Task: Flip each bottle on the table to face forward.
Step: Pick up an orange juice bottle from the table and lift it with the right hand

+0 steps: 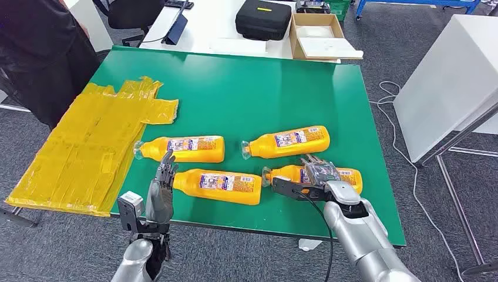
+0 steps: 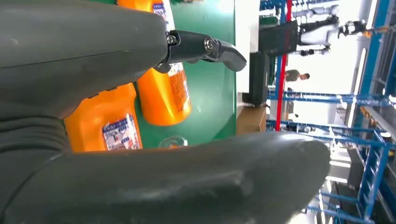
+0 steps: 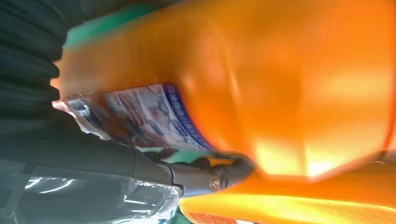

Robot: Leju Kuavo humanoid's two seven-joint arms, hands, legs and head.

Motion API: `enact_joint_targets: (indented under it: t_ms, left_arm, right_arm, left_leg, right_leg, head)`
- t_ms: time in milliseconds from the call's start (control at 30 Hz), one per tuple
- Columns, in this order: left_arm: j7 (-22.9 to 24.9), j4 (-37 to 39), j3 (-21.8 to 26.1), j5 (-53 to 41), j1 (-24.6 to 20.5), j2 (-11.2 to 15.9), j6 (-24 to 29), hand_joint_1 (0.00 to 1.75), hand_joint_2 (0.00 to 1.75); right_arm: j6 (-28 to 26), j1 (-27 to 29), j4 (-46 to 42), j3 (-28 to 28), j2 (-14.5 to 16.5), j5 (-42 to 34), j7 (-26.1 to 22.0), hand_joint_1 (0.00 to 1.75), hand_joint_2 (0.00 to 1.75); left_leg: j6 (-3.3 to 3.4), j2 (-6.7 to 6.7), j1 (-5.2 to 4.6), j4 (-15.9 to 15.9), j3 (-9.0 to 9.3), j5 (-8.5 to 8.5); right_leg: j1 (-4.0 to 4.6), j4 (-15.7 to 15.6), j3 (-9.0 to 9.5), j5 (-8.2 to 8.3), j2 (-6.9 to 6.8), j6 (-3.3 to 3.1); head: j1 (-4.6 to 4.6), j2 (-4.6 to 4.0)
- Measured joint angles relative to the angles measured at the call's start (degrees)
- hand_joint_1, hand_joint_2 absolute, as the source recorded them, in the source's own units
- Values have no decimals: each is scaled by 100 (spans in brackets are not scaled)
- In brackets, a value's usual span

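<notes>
Four orange bottles lie on their sides on the green worktop (image 1: 246, 88), beside the yellow sheet (image 1: 88, 141). The right robot hand (image 1: 320, 176) is clamped over the bottle farthest from the sheet (image 1: 346, 176), seemingly to roll it label-up. The left robot hand (image 1: 161, 188) is held with its fingers apart, empty, near the near-middle bottle (image 1: 217, 186).

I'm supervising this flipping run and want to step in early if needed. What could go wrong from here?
1. The right hand is over the near-right bottle, which lies close to the table's front edge; a clumsy roll might send it off.
2. The back-right bottle lies close behind; turning the near one could bump it.
3. The left hand hovers upright beside the near-left bottle and could nudge it.
</notes>
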Motion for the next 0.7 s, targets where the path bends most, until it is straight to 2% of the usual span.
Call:
enact_joint_targets:
  t_ms: [200,233,333,367,700]
  left_arm:
    - [0,0,66,-26,8,-37,1,0,0]
    - [0,0,78,-31,9,-44,3,0,0]
    - [0,-1,125,-36,15,-64,19,0,0]
    - [0,-2,139,-36,21,-67,24,0,0]
    - [0,-101,233,-35,194,-91,9,0,0]
  right_arm:
    - [-33,-161,300,-94,49,126,-2,172,175]
    - [-34,-184,348,-118,59,145,-3,136,175]
    - [-37,-216,432,-197,83,201,-3,7,175]
    - [-41,-220,443,-225,88,213,-3,0,175]
    - [-5,-118,151,-529,142,365,11,0,175]
  left_leg:
    - [1,-11,-2,0,0,1]
    - [3,-13,-2,0,0,2]
    - [7,-13,-3,0,0,5]
    - [7,-13,-3,0,0,6]
    - [8,-12,-3,1,-1,7]
  right_leg:
    - [-2,-2,2,0,-6,0]
    - [-2,-2,3,1,-7,1]
    - [-2,-2,4,4,-7,5]
    - [-2,-2,5,5,-7,6]
    - [-2,-1,2,5,-7,7]
  head:
    - [3,0]
    - [3,0]
    - [2,0]
    - [2,0]
    - [2,0]
